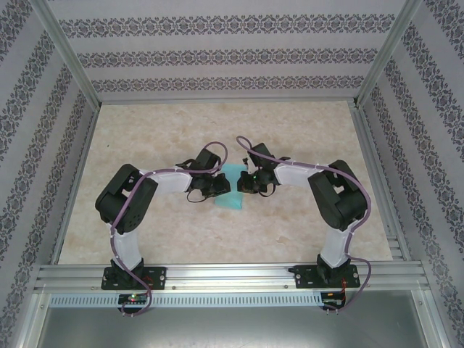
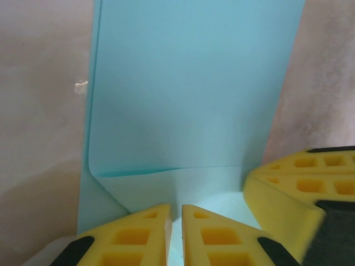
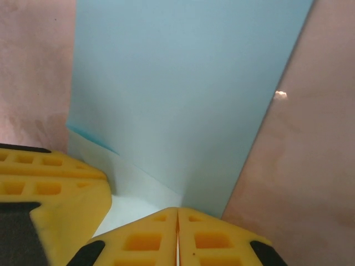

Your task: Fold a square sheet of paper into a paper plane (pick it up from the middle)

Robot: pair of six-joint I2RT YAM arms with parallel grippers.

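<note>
The square sheet of paper (image 1: 232,199) is turquoise and lies mid-table between my two grippers. In the left wrist view the paper (image 2: 188,83) stretches away flat, and its near edge is turned up, showing a pale underside. My left gripper (image 2: 176,206) has its jaws nearly together on that raised edge. My right gripper (image 3: 177,208) is barely open at the same edge of the paper (image 3: 177,83). From above, the left gripper (image 1: 217,187) and right gripper (image 1: 246,183) face each other closely. Each wrist view catches the other gripper's yellow fingers (image 2: 299,183) (image 3: 50,183).
The beige table (image 1: 145,138) is bounded by aluminium rails and patterned walls on three sides. A small white speck (image 2: 81,86) lies on the table beside the paper. Both arms' purple cables loop above the wrists.
</note>
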